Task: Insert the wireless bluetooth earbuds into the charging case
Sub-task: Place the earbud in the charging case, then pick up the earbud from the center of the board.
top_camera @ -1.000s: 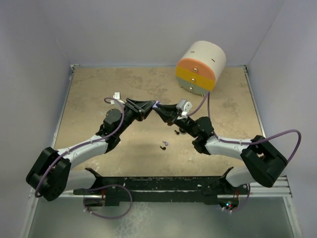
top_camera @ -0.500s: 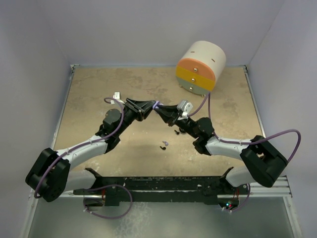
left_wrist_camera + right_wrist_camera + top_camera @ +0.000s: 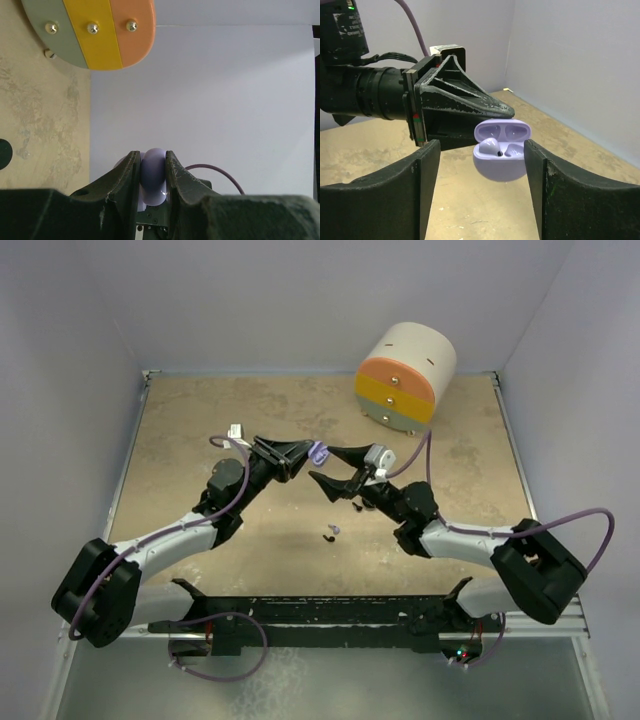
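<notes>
Overhead view onto whole table [image 3: 200, 420], wrist views close, facing each other, sharing the charging case [image 3: 500, 162]

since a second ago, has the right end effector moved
Yes. The right end effector opened and drew back slightly rightward, off the lavender case, judged against the round drum at the back.

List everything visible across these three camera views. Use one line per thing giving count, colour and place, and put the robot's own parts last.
charging case: one, lavender, lid open, held above the table
earbud in case: one, pale lavender, seated in the left socket
loose earbuds: a few tiny pieces, black and lavender, on the table's middle
cylinder: one, cream, with an orange, yellow and grey-green face, far right
table: one, mottled tan
left gripper: shut on the charging case
right gripper: open, fingers either side of the case, not touching
</notes>
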`<control>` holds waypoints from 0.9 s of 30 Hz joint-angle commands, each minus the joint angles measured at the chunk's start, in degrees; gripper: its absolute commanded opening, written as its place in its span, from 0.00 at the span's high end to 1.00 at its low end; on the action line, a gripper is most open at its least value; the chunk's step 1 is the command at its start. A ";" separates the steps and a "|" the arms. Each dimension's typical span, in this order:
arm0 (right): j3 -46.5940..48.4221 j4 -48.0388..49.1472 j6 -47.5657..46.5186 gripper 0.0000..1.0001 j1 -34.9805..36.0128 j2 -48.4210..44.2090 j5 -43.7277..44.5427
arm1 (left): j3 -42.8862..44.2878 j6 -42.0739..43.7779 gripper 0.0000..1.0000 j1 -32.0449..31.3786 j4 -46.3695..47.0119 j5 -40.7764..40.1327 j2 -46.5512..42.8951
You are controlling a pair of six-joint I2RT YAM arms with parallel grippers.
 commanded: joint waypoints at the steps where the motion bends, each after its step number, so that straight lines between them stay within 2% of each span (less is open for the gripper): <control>1: -2.24 4.03 0.66 0.28 -0.16 -5.77 0.81 | 2.90 -0.98 1.00 0.34 3.42 -0.54 -0.46; 4: -3.58 2.67 0.68 0.25 -0.29 -10.73 3.16 | 2.86 -0.63 1.00 0.34 3.36 -0.70 0.00; 9: -4.17 -5.16 1.54 0.20 -0.26 -19.56 10.55 | 2.02 0.04 1.00 0.34 3.93 -0.95 0.70; 11: -3.21 -12.12 3.25 0.18 -0.31 -22.74 15.01 | 1.65 1.01 1.00 0.49 3.47 -1.24 0.78; 13: -0.97 -23.28 5.81 0.18 -0.23 -24.69 18.97 | 1.10 2.26 1.00 1.10 2.82 -1.32 0.47; 16: 3.79 -37.06 11.06 0.21 -0.20 -23.40 25.39 | -1.09 3.41 1.00 3.04 3.20 -0.53 -0.40; 20: 7.01 -51.50 19.44 0.23 0.17 -18.10 25.39 | -5.84 5.29 1.00 6.47 2.00 0.89 -3.71; 27: 9.25 -66.21 32.90 0.28 8.97 -11.00 32.59 | -8.66 13.26 1.00 7.54 -12.17 -1.62 -14.04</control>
